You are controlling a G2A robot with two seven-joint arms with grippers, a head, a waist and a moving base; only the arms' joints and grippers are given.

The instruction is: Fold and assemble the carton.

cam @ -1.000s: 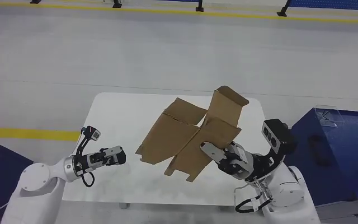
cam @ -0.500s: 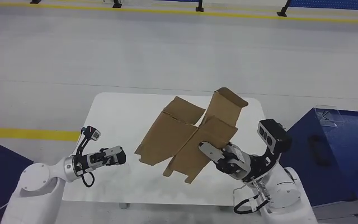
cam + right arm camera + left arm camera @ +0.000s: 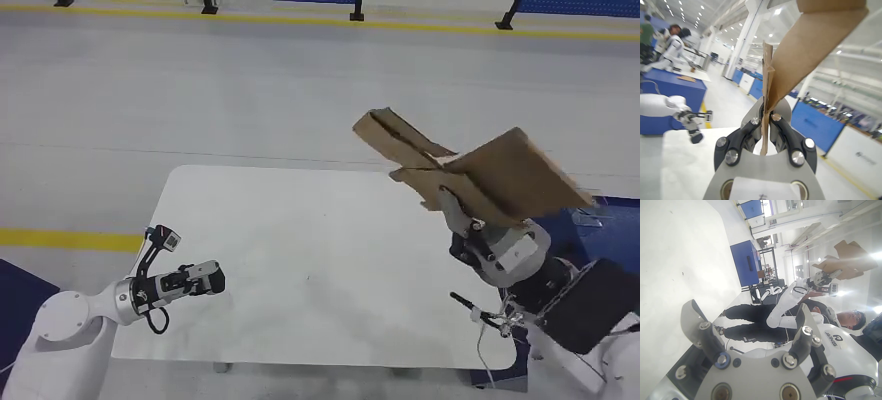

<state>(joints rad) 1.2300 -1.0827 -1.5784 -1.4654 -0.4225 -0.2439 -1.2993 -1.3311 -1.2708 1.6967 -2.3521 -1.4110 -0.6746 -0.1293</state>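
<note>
The brown flattened carton (image 3: 480,170) hangs in the air above the table's far right corner, its flaps spread. My right gripper (image 3: 450,205) is shut on its lower edge; in the right wrist view the cardboard (image 3: 800,56) is pinched between the right gripper's (image 3: 765,113) fingers. The left wrist view shows the carton (image 3: 849,262) far off, held up by the right gripper (image 3: 836,273). My left gripper (image 3: 215,277) stays well above the table, by the table's front left edge, open and holding nothing (image 3: 747,308). It also appears in the right wrist view as the left gripper (image 3: 695,137).
The white table (image 3: 300,260) has nothing lying on it. A blue cabinet (image 3: 610,225) stands just beyond the table's right side, also seen as the blue cabinet (image 3: 745,262). A yellow floor line (image 3: 60,240) runs at the left.
The right arm has turned the carton and moved it further up and to the right, and it still hangs in the air. The left arm has not moved.
</note>
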